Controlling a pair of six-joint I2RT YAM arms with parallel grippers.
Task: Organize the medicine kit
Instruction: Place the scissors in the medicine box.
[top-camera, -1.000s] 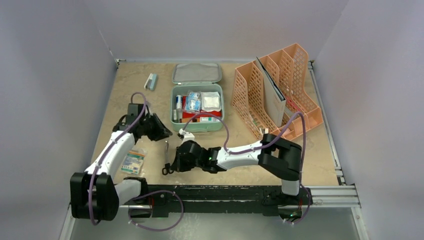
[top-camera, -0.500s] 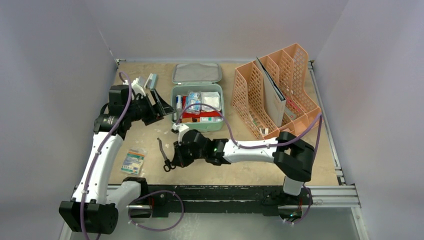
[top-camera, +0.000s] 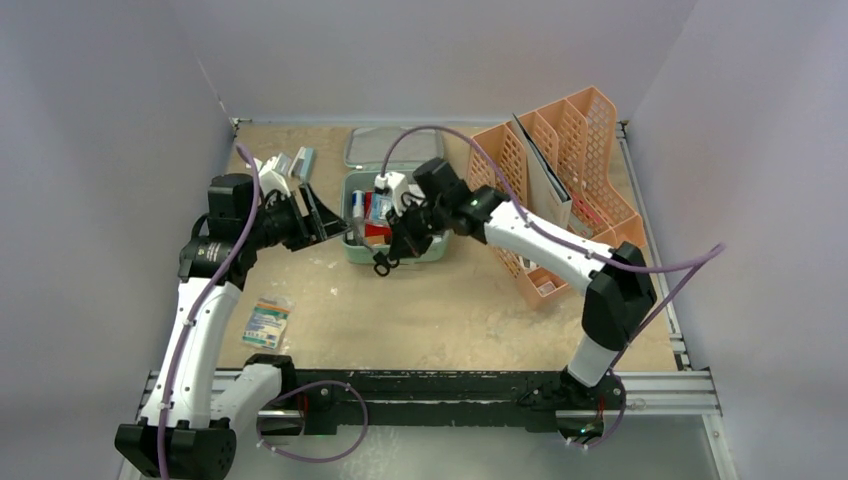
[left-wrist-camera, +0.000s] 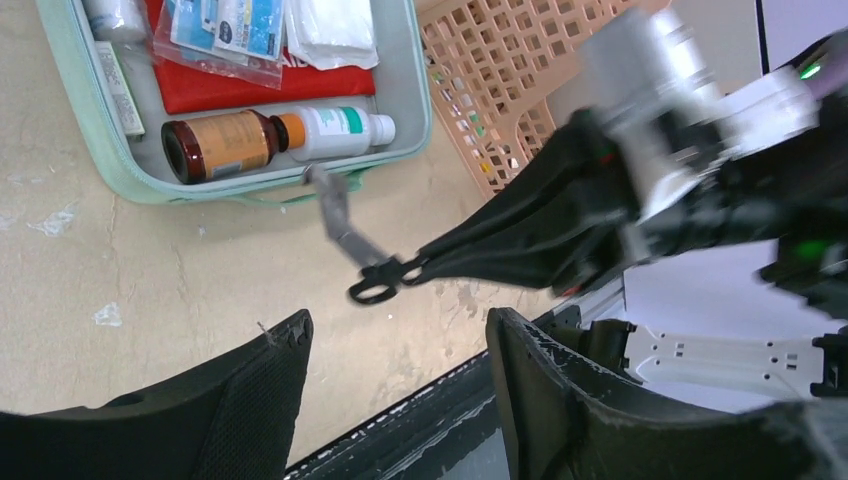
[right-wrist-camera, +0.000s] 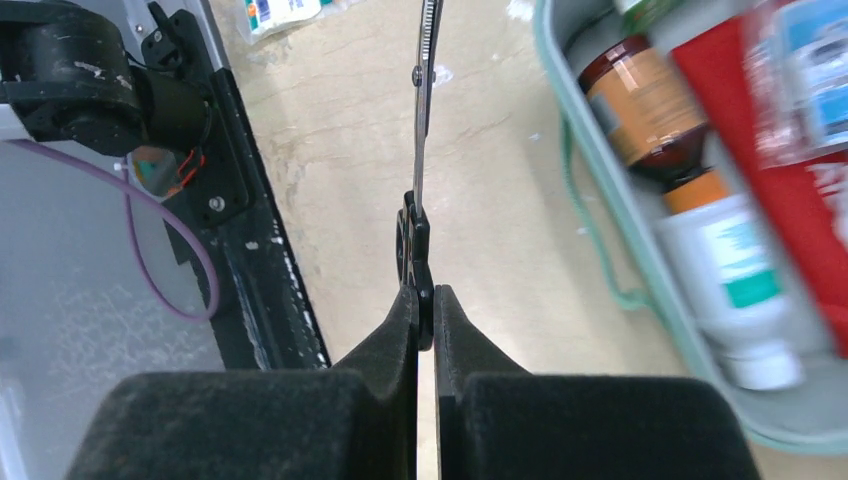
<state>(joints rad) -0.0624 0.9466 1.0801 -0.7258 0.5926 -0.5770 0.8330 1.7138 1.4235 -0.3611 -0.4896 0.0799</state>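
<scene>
You see: left pincer (left-wrist-camera: 398, 322) released, empty, just left of medicine kit (top-camera: 430, 252) | right pincer (right-wrist-camera: 425, 305) clenched on scissors (left-wrist-camera: 340, 215) at its near rim | kit open, far-centre worktop (top-camera: 450, 310), lid (top-camera: 365, 148) behind.

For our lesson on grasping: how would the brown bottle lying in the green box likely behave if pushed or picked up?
The brown bottle lies on its side, so it would probably roll, though the box wall should stop it. Its glossy round body looks rigid and possibly slippery.
</scene>
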